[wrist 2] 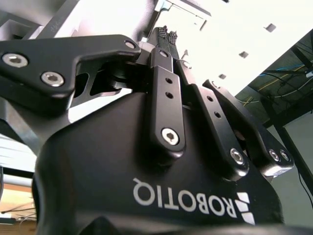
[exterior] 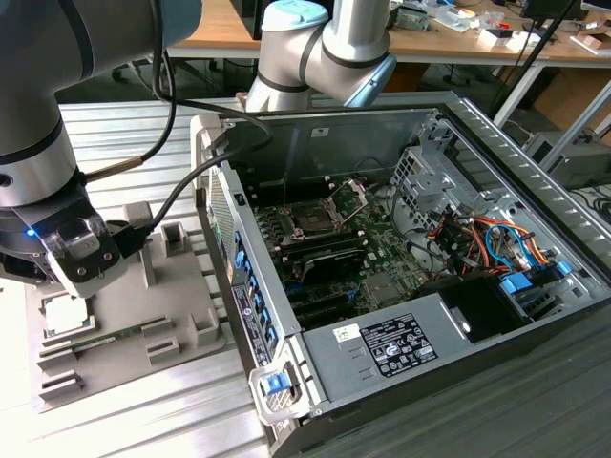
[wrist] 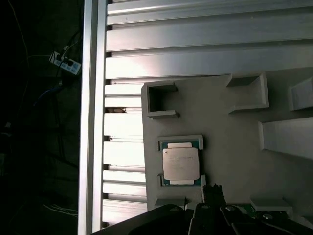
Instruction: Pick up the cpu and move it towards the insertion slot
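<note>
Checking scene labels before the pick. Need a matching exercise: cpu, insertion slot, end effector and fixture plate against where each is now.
Things
1. cpu
2. insertion slot
3. end effector
4. fixture plate

Places or states
A. lies on the slatted metal table, at the exterior view's left of the computer case
B. shut, holding nothing, over the fixture plate near the cpu
C. seated in a pocket of the fixture plate, not gripped
D. on the motherboard inside the open case, bracket raised

Pairs: 1-C, 2-D, 3-B, 4-A
</note>
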### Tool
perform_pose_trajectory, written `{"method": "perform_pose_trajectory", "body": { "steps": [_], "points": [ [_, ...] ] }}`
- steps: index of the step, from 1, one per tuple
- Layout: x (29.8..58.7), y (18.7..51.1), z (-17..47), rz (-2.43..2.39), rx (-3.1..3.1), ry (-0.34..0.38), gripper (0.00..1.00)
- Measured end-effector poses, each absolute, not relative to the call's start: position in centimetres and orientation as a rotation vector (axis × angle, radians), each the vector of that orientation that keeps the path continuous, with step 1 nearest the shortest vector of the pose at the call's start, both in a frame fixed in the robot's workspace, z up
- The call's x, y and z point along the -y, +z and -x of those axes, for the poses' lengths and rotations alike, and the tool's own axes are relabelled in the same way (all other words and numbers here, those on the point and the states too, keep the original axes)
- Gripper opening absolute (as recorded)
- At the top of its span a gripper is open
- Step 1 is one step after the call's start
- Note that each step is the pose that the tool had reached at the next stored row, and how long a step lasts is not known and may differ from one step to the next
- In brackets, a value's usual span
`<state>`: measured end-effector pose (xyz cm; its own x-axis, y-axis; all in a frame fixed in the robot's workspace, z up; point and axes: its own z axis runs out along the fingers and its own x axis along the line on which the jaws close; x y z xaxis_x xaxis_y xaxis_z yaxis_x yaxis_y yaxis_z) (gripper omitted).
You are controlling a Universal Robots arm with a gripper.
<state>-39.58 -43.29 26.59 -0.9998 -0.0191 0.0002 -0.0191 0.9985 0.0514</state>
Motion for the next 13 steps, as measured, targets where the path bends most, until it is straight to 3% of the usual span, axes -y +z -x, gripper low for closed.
{"method": "perform_pose_trajectory", "body": {
  "steps": [13],
  "points": [
    [43.48, 26.34, 39.7, -0.03, 3.14, -0.081, 0.11]
  ]
}}
